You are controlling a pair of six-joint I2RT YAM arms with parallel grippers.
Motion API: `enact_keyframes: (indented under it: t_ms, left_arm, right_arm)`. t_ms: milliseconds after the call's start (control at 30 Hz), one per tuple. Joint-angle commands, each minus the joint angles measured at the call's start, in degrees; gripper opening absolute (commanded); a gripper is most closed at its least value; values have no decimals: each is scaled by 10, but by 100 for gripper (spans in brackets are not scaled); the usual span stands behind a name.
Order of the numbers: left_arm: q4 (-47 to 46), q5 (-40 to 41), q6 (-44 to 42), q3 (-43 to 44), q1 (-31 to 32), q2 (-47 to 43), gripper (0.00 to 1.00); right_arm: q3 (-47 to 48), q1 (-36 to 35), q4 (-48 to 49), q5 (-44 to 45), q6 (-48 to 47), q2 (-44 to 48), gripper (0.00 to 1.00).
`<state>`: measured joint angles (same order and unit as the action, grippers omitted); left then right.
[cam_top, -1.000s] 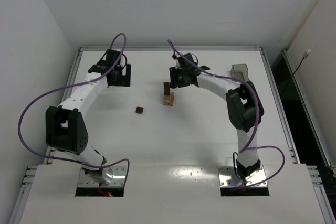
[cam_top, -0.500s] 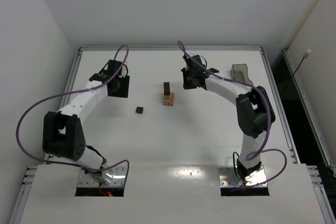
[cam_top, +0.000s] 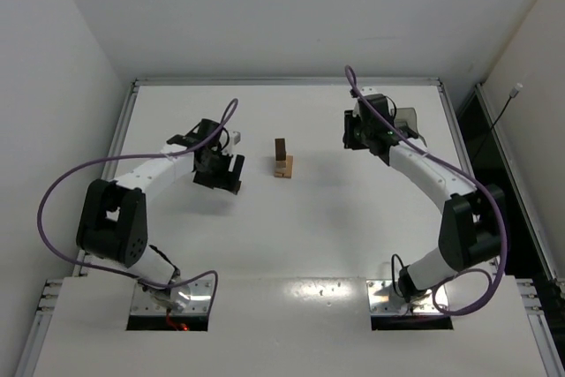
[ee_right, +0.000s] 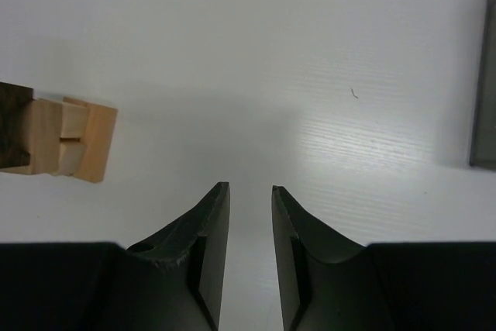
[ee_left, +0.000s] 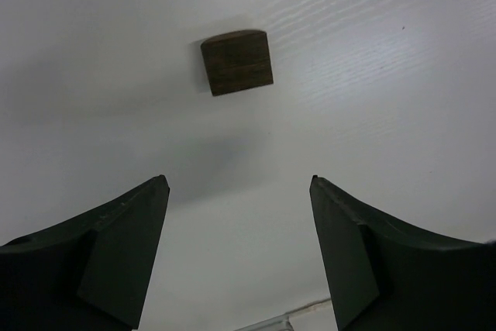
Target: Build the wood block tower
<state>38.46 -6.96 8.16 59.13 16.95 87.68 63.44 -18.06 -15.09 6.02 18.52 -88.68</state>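
One dark cube (ee_left: pixel 237 62), upper centre, is being framed by the wide-apart left hand (ee_left: pixel 239 184); light and stiff, it is being judged grippable across flat sides.

I've got the left arm (cam_top: pixel 150 165) bent out wide to its own side, elbow low near the base, forearm reaching up and across toward the middle. Its wrist tips the left gripper (ee_left: pixel 239 184) down at the table. On the wrist camera the jaws stand far apart, and both dark fingers (ee_left: pixel 116 246) are bare with nothing between them.

On the other side, the right arm (cam_top: pixel 424 174) bows out to the right, with the elbow near the table's right edge and the forearm running up and inward. The right gripper (ee_right: pixel 248 187) also points down. Its fingers (ee_right: pixel 194 246) are drawn close with only a thin slit between the tips, and they grip nothing.
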Motion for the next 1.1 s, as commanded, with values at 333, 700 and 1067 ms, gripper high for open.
enact_keyframes:
  t_ms: [333, 700, 1067]
  left_arm:
    - [-18, 26, 21, 96, 33, 99, 68]
    - [-29, 80, 37, 114, 51, 157, 59]
    - [-29, 80, 42, 143, 51, 199, 58]
  right_arm:
    - [-44, 39, 23, -16, -14, 49, 26]
    - [-33, 50, 23, -16, -14, 39, 26]
    - [-23, 55, 23, -16, -14, 28, 26]
